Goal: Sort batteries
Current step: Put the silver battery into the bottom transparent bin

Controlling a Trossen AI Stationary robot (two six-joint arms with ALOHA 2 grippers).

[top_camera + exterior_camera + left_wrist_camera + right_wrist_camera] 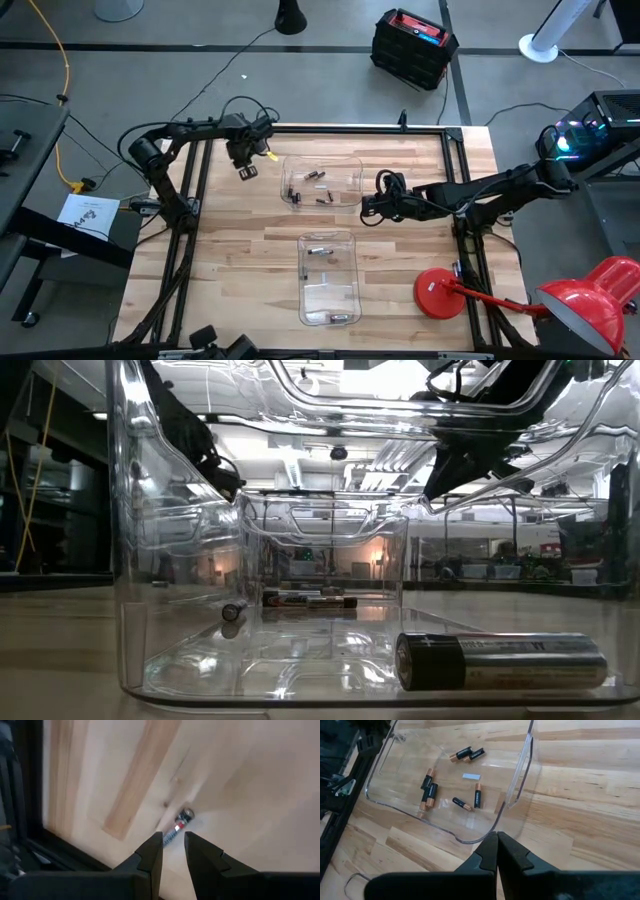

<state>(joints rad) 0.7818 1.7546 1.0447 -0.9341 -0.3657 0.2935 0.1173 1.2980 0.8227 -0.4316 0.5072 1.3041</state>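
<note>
Batteries (431,789) lie in the upper tray (352,168). Left gripper (173,845), upper left, hovers over one battery (181,821); right gripper (497,845), fingers together, sits beside that tray.

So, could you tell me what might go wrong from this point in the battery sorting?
1. The left end effector has a slim battery pinched only at its end between its fingertips, so it could slip out and roll across the table.
2. The shut right end effector hovers close to the clear tray holding loose batteries; a small move may nudge that tray.
</note>
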